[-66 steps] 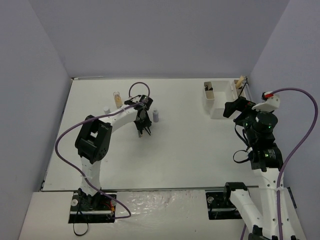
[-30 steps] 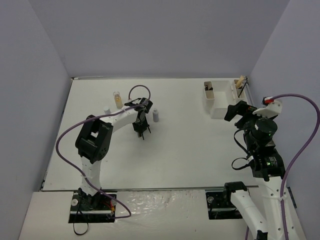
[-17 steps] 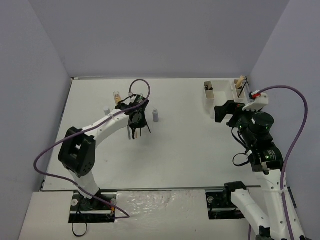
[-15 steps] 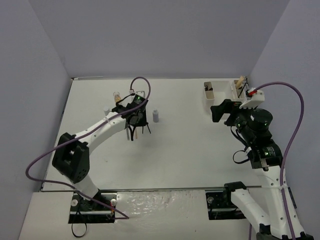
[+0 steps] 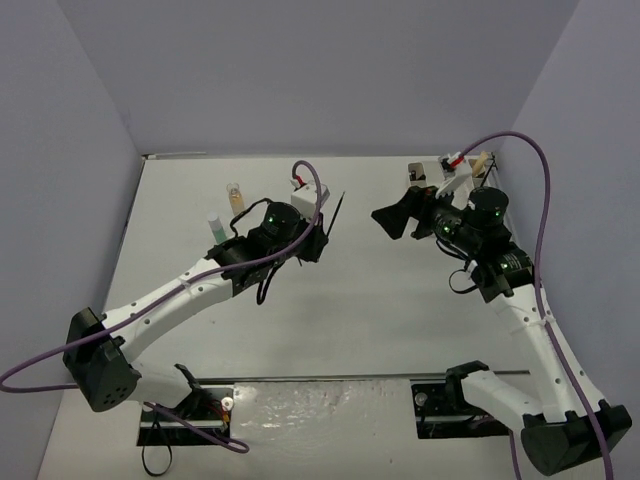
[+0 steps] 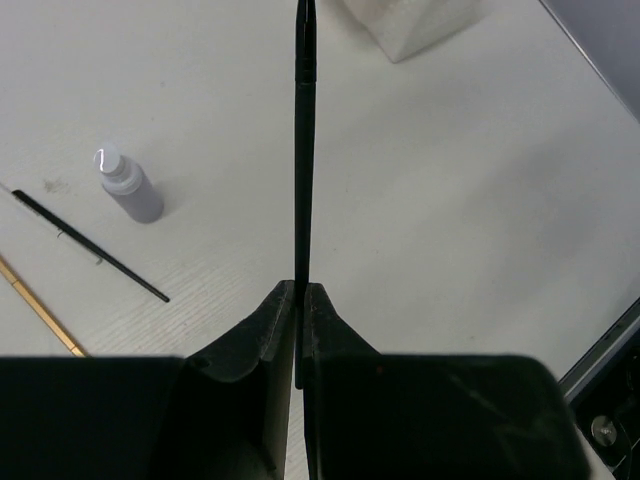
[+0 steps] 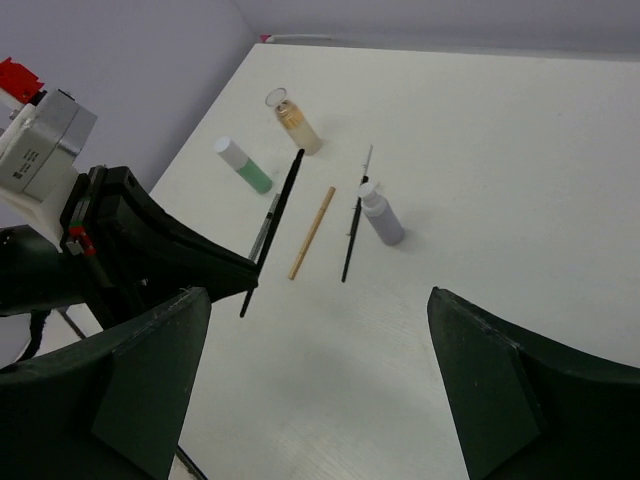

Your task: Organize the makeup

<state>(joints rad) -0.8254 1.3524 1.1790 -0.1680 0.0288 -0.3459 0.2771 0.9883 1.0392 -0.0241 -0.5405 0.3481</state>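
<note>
My left gripper (image 5: 320, 238) (image 6: 300, 290) is shut on a thin black pencil (image 6: 303, 150) (image 5: 336, 212), held above the table with its tip pointing at the white compartmented box (image 5: 440, 187) (image 6: 415, 20). My right gripper (image 5: 392, 222) (image 7: 330, 370) is open and empty, hanging over the table's middle and facing the left gripper. On the table lie a grey-purple bottle (image 7: 380, 215) (image 6: 128, 188), a thin black brush (image 7: 350, 240) (image 6: 90, 248) and a tan stick (image 7: 312, 232). A green bottle (image 7: 243, 165) (image 5: 215, 222) and an amber bottle (image 7: 293, 120) (image 5: 235, 195) stand further left.
The white box at the back right holds a few items, among them a tan stick at its right end (image 5: 481, 160). Purple-grey walls (image 5: 60, 150) close in the table on the left, back and right. The left arm (image 5: 170, 295) stretches diagonally across the table.
The left arm has lifted the black pencil off the table and swung right, toward the middle. The right arm has swung left, away from the box, to face it.
</note>
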